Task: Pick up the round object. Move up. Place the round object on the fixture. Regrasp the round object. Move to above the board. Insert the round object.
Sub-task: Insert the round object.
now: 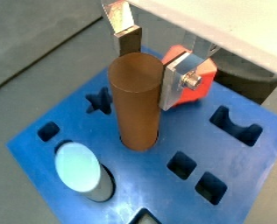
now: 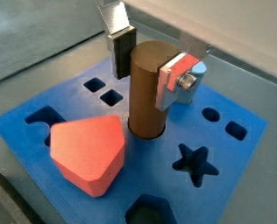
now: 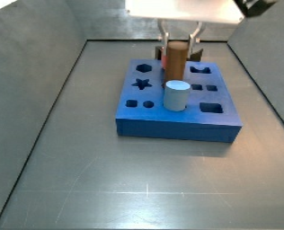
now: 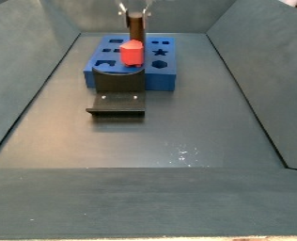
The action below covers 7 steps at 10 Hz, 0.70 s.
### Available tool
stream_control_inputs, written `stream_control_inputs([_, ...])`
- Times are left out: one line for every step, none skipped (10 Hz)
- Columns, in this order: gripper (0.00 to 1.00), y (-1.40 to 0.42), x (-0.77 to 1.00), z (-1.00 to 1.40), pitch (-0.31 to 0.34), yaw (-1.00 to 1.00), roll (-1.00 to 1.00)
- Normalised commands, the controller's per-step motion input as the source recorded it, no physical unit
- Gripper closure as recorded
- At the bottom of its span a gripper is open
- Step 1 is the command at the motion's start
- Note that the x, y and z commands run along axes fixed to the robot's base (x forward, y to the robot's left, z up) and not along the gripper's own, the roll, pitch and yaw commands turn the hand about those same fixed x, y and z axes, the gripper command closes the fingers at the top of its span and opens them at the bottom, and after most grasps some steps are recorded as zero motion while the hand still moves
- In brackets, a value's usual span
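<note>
The round object is a brown cylinder standing upright with its lower end in a round hole of the blue board. My gripper straddles its upper part, one silver finger on each side, shut on it. In a side view the peg stands at the far middle of the board beneath the gripper. The dark fixture lies on the floor in front of the board, with nothing on it.
A pale grey-blue cylinder stands in another hole of the board. A red angular block sits in a hole beside the peg. Star, square and other holes are open. Grey walls ring the floor.
</note>
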Motion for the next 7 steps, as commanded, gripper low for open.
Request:
stream_control_inputs([1.0,0.0,0.0,-0.39,-0.2,0.0,-0.18])
stream_control_inputs([1.0,0.0,-0.07,-0.55,-0.323,0.0,-0.09])
stream_control_inputs([1.0,0.0,-0.12,-0.51,-0.317,0.0,-0.02])
stream_control_inputs([1.0,-0.04,-0.11,-0.47,-0.277,0.0,0.0])
stream_control_inputs([1.0,0.0,-0.04,-0.2,-0.254,0.0,-0.27])
stream_control_inputs([1.0,0.0,-0.12,-0.15,-0.269,0.07,-0.22])
stream_control_inputs([1.0,0.0,0.0,0.0,0.0,0.0,0.0])
